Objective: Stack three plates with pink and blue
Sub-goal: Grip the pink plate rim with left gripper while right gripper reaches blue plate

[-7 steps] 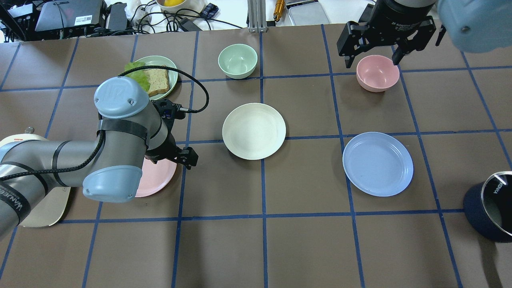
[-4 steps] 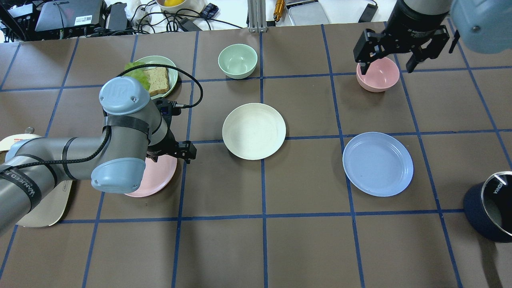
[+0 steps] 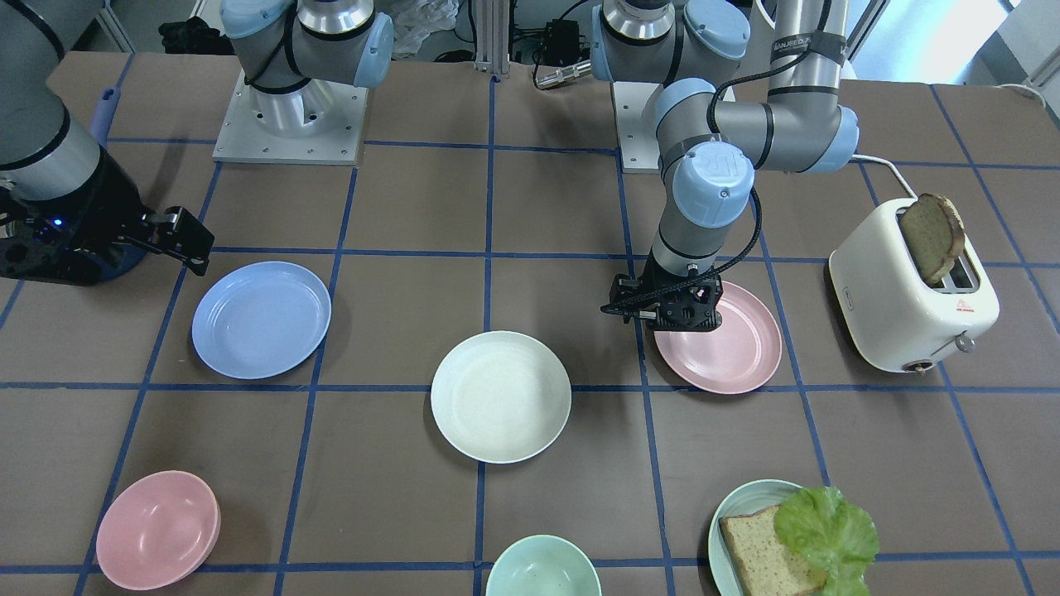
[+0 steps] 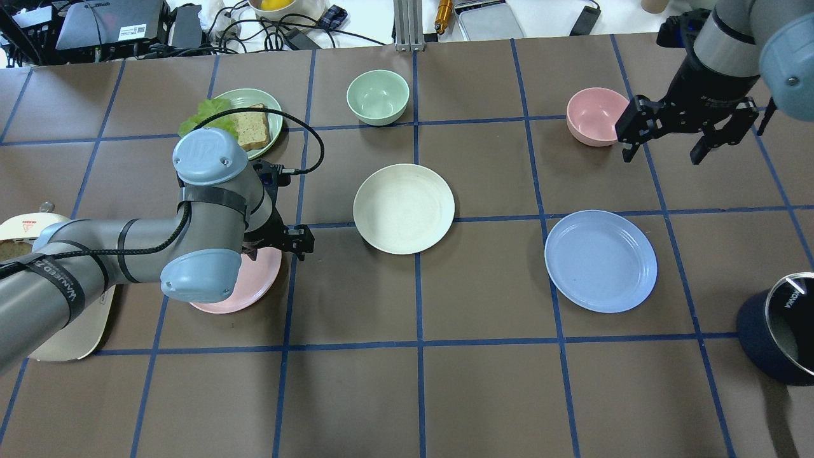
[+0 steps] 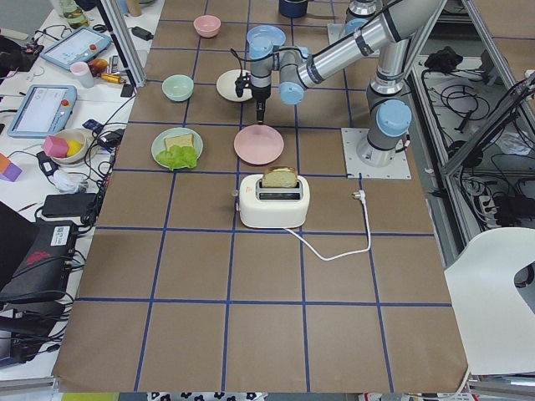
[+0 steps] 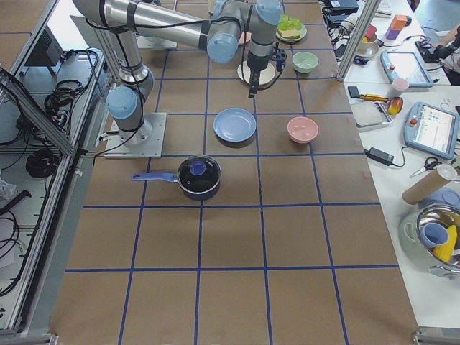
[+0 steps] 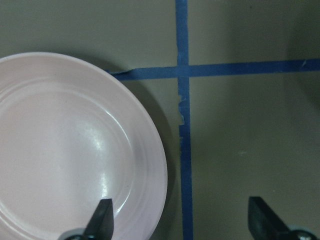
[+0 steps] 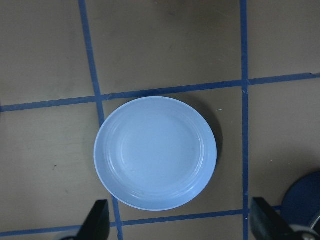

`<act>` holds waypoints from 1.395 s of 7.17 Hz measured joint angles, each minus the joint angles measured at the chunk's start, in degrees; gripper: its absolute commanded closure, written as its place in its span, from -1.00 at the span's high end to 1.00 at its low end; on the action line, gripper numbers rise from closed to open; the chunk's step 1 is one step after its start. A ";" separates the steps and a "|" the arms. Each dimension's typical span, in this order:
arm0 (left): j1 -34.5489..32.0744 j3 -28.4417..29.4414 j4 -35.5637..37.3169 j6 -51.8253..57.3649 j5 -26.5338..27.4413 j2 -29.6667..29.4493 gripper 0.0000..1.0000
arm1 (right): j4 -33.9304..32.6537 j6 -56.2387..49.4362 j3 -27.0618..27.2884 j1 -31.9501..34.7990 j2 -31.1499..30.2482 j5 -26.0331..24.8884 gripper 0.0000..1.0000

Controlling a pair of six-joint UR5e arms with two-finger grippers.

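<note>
**Claws**
- L claw (image 7: 182,222): released, jaws wide, nothing held. One finger (image 7: 102,220) sits over the inner slope of the pink plate (image 7: 65,150). The other is over bare bench (image 4: 483,394) outside the rim, so the rim edge lies between the jaws. Contact w/ plate: cannot tell.
- R claw (image 4: 661,154): released, jaws wide, empty. It hangs above the bench near the blue plate. The wrist cam shows the blue plate (image 4: 601,261) whole, far beneath.

**Plates**
- Pink plate: robot's-left part of the bench, near the toaster (image 3: 903,290), which has a bread slice in its slot.
- Cream plate (image 4: 404,208): mid-bench, on a tape crossing.
- Blue plate: robot's-right part, near the dark pot (image 4: 779,331).
- All three lie flat, face up and well apart. None is stacked.

**Other items**
- Mint bowl (image 4: 378,95) and teal plate (image 4: 272,117) w/ bread and lettuce: far side of the bench in the overhead view.
</note>
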 measured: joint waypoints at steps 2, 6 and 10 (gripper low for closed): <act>0.00 -0.17 0.89 0.07 0.10 -1.50 0.34 | -4.86 -5.11 4.75 -4.96 0.32 -0.09 1.00; 0.04 -0.04 2.59 0.44 0.40 -3.46 0.06 | -19.63 -8.51 12.53 -7.17 5.54 0.32 1.00; 0.01 0.03 2.87 0.80 3.40 -4.64 -0.26 | -21.22 -8.80 18.39 -8.38 8.11 0.35 1.00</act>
